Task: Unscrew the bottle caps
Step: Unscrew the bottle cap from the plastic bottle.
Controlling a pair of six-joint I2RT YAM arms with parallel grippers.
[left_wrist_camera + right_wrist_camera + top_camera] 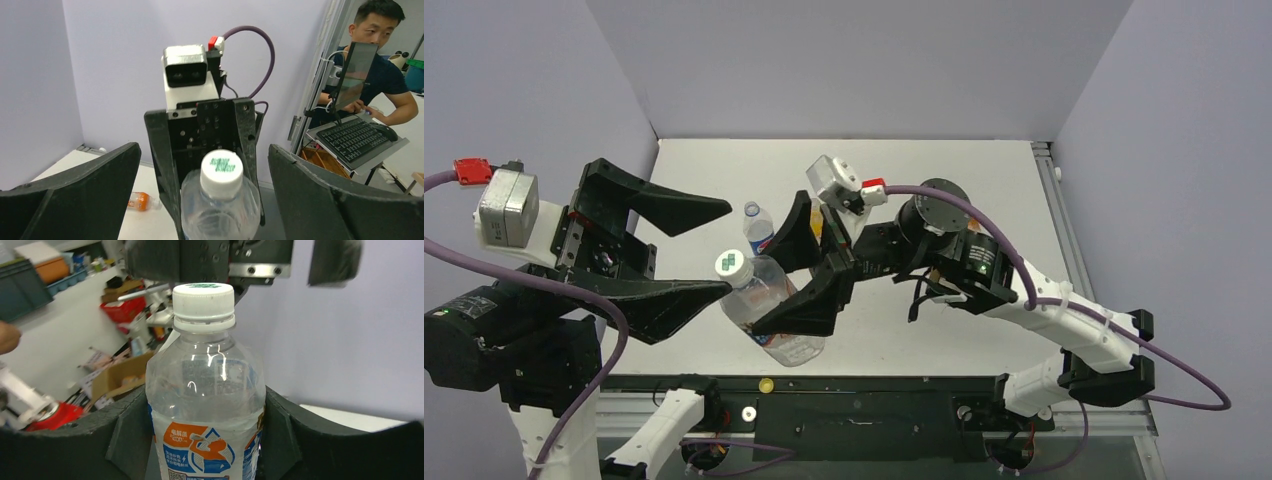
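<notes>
Two hands met at a clear plastic water bottle (776,345) held above the white worktop (874,345): the right hand (769,290) clamped its body, the left hand (727,250) gaped wide, empty, just short of the white screw cap (734,267). Next, probably, close and twist. Only the right wrist view showed the cap seated on its collar; only the left, an orange bottle (141,200) lying down.
</notes>
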